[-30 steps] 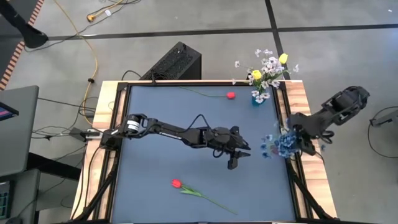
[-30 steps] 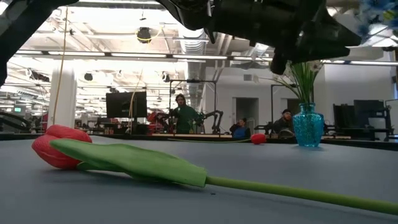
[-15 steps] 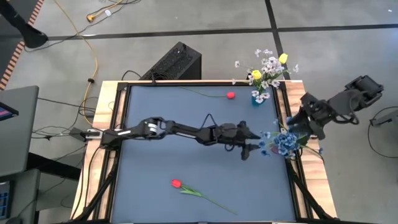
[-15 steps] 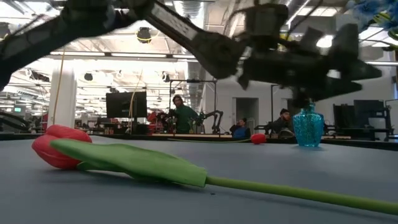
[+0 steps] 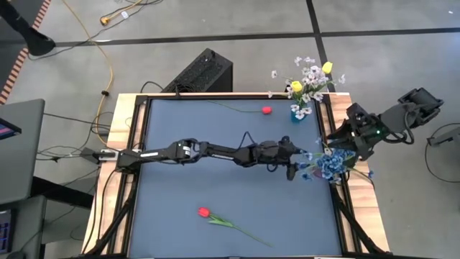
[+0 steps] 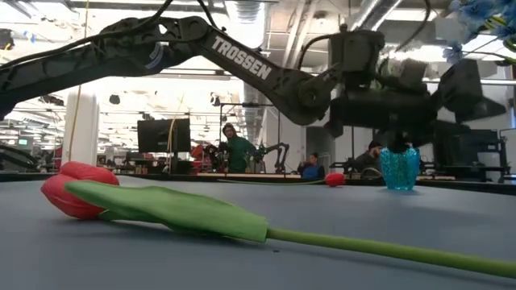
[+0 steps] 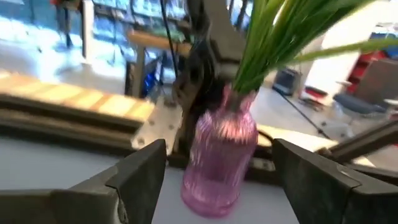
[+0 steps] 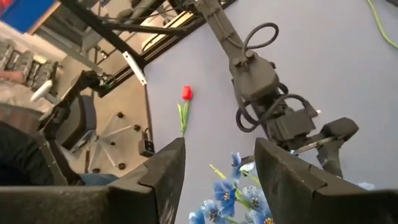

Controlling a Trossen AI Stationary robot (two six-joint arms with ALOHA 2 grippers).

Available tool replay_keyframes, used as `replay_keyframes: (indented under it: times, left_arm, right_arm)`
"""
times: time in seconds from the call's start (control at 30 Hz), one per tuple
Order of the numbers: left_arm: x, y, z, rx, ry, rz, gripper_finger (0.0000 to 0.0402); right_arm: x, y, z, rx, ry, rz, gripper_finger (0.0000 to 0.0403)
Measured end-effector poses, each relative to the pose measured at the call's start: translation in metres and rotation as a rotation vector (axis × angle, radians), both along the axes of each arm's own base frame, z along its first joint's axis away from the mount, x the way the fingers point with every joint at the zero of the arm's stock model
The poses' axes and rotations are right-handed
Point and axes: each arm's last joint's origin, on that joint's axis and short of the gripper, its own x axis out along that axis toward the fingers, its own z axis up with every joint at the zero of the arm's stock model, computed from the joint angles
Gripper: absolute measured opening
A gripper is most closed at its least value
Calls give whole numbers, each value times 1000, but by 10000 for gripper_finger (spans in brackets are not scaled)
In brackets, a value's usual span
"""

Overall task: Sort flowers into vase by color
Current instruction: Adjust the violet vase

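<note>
1. The left gripper [image 5: 295,167] is stretched across the dark blue table [image 5: 180,194], its fingers [image 7: 134,174] spread wide around nothing.
2. A ribbed pink glass vase [image 7: 219,152] of blue artificial flowers [image 5: 329,165] is seen just beyond those fingers.
3. The right gripper [image 5: 332,138] is poised above the blue flowers; its fingers are half open.
4. A red tulip-like bud on a green stem [image 5: 223,221] lies well apart.

I'm seeing the dark blue surface [image 5: 187,194] sitting in its wooden frame. Behind its far edge a black ribbed box [image 5: 201,72] is standing on the floor, with a yellow cable [image 5: 108,68] trailing past. Across the room, a person [image 6: 235,151] is standing beside a monitor [image 6: 164,135].
</note>
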Motion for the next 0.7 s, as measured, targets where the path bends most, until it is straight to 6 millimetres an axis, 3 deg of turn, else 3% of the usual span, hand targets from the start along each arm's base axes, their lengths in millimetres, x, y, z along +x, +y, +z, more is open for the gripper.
replay_keyframes:
  times: [0.2, 0.47, 0.57, 0.7]
  left_arm:
    - [-6, 7, -4, -137, 270, -230, 281]
    - [-38, 40, 62, 3, 549, -239, 272]
    - [-49, 52, 68, 64, 645, -225, 272]
    - [-57, 67, 84, 108, 626, -241, 271]
  right_arm:
    - [21, 15, 1, -57, 11, 70, 218]
    - [42, 40, 31, 89, -289, 279, 218]
    - [46, 51, 28, 231, -205, 357, 218]
    - [45, 60, 6, 356, 130, 303, 218]
